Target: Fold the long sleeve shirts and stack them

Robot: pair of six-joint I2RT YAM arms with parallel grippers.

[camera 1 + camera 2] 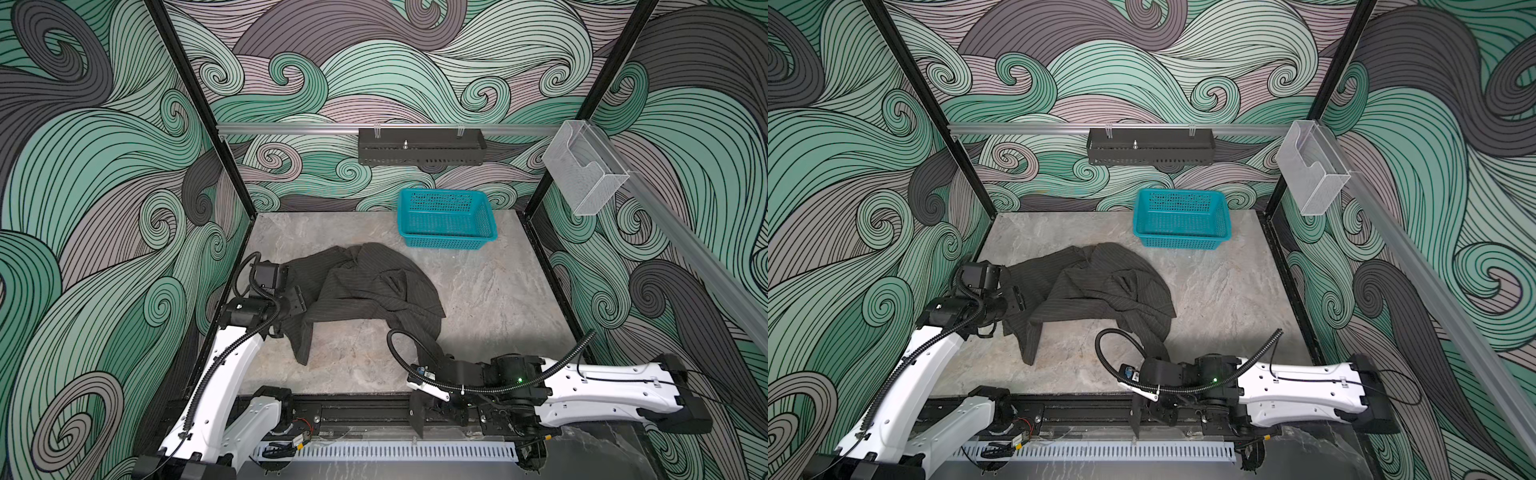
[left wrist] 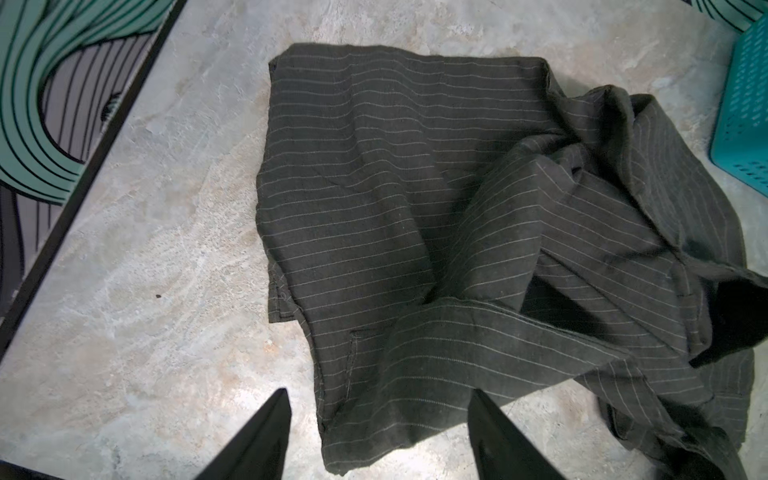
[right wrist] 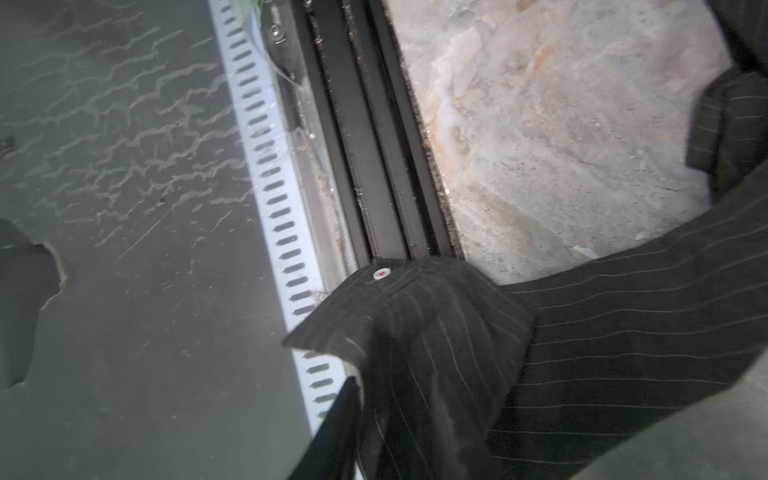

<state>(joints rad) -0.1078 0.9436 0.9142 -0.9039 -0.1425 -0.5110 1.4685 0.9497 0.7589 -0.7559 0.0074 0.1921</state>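
Counter comes first: grey, stony, and it fills the floor of the box. Next is the dark striped long sleeve shirt. It lies in a crumpled heap on the left middle of the counter. One sleeve runs out toward the near right edge. I see only this one shirt.

The teal basket sits at the far side, apart from the shirt, and it looks empty.

My left claw hovers over the left edge of the shirt. Its two fingers stand wide apart and hold nothing.

My right claw is low at the near edge, by the black rail. The cuff of the sleeve lies draped over it. So I cannot tell how far it is open, or if it grips the cuff. A tiny white button shows on the cuff.

I think the job has hardly begun. No fold is made and nothing is stacked. The shirt needs spreading flat first.
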